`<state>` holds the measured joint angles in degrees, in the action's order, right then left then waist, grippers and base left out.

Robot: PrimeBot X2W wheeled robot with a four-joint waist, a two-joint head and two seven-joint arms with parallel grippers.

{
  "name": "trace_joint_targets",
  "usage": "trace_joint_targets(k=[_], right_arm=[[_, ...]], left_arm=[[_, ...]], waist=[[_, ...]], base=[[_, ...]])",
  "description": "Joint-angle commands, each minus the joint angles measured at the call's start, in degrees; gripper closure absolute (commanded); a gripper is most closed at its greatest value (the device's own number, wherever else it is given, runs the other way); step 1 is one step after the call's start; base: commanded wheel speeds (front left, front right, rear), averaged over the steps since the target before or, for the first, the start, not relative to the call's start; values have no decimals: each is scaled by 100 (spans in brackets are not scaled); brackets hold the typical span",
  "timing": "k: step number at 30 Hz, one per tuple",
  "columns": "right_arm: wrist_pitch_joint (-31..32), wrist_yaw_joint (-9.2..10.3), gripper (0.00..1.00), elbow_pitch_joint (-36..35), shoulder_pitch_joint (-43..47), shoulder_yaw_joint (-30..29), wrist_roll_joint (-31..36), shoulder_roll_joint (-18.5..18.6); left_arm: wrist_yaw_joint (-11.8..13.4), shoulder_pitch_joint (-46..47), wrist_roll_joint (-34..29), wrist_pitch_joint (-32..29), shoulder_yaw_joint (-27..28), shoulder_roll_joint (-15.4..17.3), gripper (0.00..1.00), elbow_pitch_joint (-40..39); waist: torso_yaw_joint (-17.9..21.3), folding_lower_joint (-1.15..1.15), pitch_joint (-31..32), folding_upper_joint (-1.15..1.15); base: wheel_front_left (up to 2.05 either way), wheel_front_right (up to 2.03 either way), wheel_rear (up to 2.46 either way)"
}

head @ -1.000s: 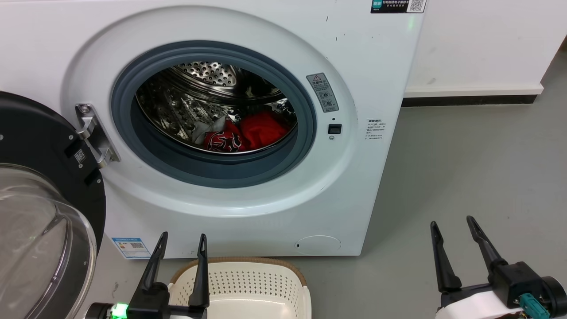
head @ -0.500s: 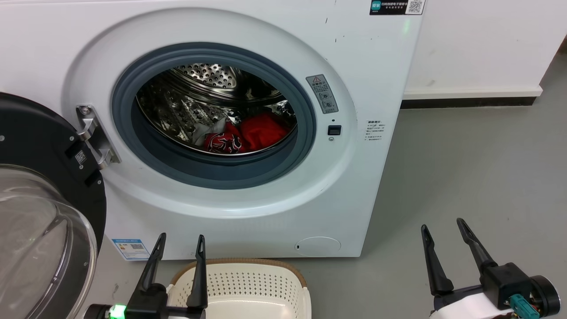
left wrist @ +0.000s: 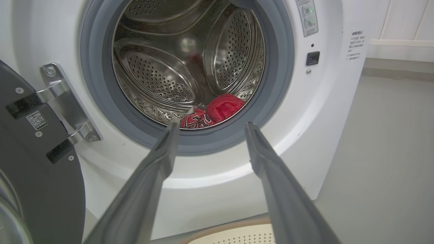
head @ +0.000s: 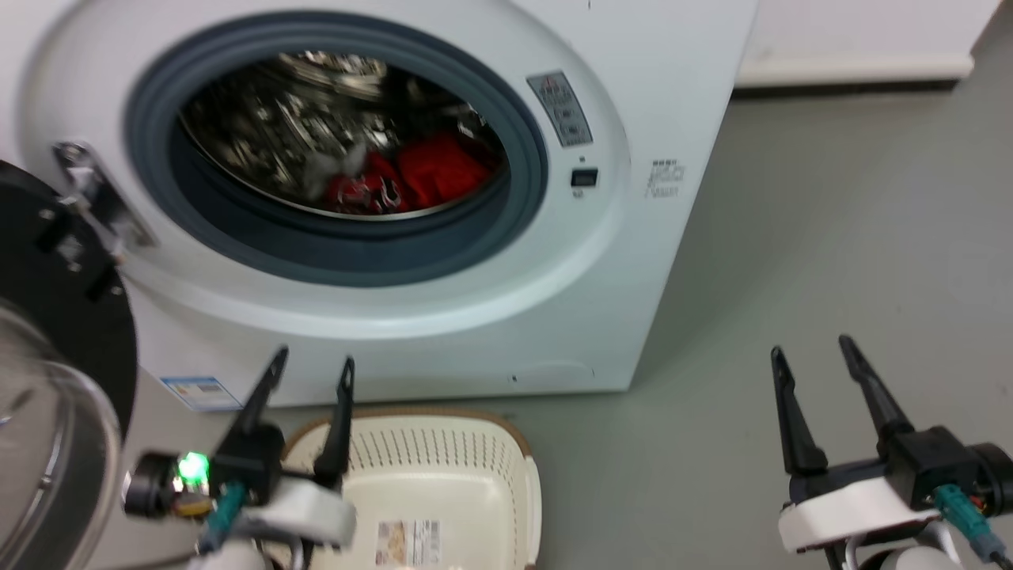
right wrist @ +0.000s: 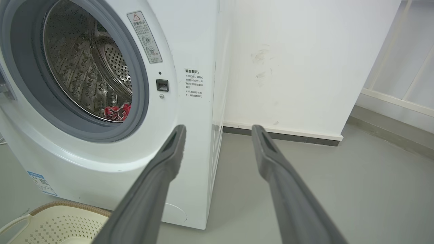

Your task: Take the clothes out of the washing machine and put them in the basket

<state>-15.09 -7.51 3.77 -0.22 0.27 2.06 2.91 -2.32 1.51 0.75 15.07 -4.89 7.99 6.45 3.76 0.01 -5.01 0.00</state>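
Pre-grab: clothes (head: 411,178) lay in drum, nothing gripped.
Red clothes sat at bottom of washing machine (head: 673,79) drum, door (head: 71,317) open to L. basket (head: 475,475) on floor just in front. left gripper (head: 314,356) above basket's L edge, right gripper (head: 810,346) above bare floor; both w/ fingers spread, empty.

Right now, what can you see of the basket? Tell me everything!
The basket is small, cream and looks like plastic, with rounded corners, rows of little holes in its walls and a brown woven rim. It stands upright on the grey floor, close in front of the washing machine. A printed label lies on its pale bottom. The left claw shows over its left side in the head view; whether it touches, I cannot tell.
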Motion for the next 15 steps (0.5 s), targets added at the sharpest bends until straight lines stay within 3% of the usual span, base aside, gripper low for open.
trace_joint_targets(k=[1,8,15], right_arm=[[-12,4,0,-25,-130,-26,-42,-5],[-12,4,0,-96,-473,-137,-260,-7],[-12,4,0,-235,-800,-128,-307,-10]], left_arm=[[-67,294,28,15,34,79,0,154],[-381,2343,29,-75,-2,699,0,1627],[-489,4628,101,-1227,-203,1118,0,3095]], waist=[[260,-1,-601,0],[608,-1,-1626,0],[846,-1,-2423,0]], base=[[0,0,0],[0,0,0],[0,0,0]])
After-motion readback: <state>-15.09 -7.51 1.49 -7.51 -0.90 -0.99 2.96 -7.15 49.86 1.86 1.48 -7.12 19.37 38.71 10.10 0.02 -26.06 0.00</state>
